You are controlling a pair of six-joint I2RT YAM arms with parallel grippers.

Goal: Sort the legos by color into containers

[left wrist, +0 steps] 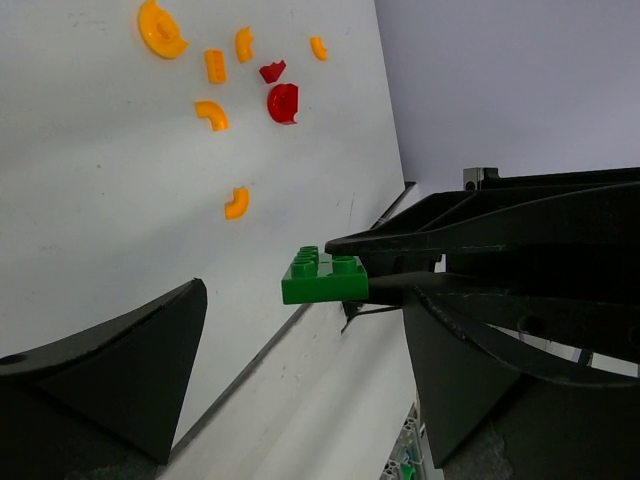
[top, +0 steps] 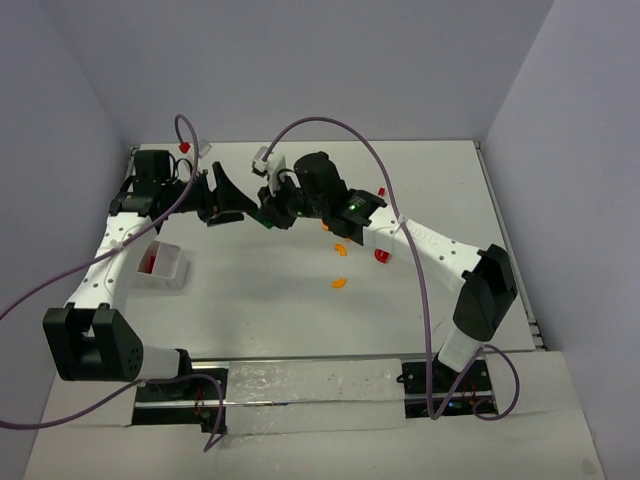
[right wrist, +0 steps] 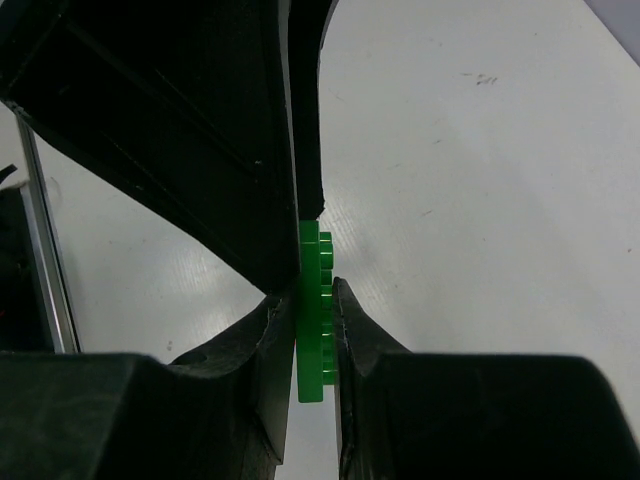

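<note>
Both arms are stretching from the near edge toward the far middle of the surface (top: 260,310), wrists nearly meeting. I'm seeing the left gripper (top: 225,203) with jaws spread wide, while the right gripper (right wrist: 312,300) is pinching the green block (left wrist: 325,278) before them. The white tray (top: 170,278) is sitting beside the left arm (top: 110,250); orange legos (top: 338,282) are lying near the right arm (top: 440,250).

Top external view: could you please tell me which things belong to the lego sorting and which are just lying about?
Job: green lego, orange pieces, red pieces, white tray.
Lying about: purple cables, clear strip between the arm bases.
</note>
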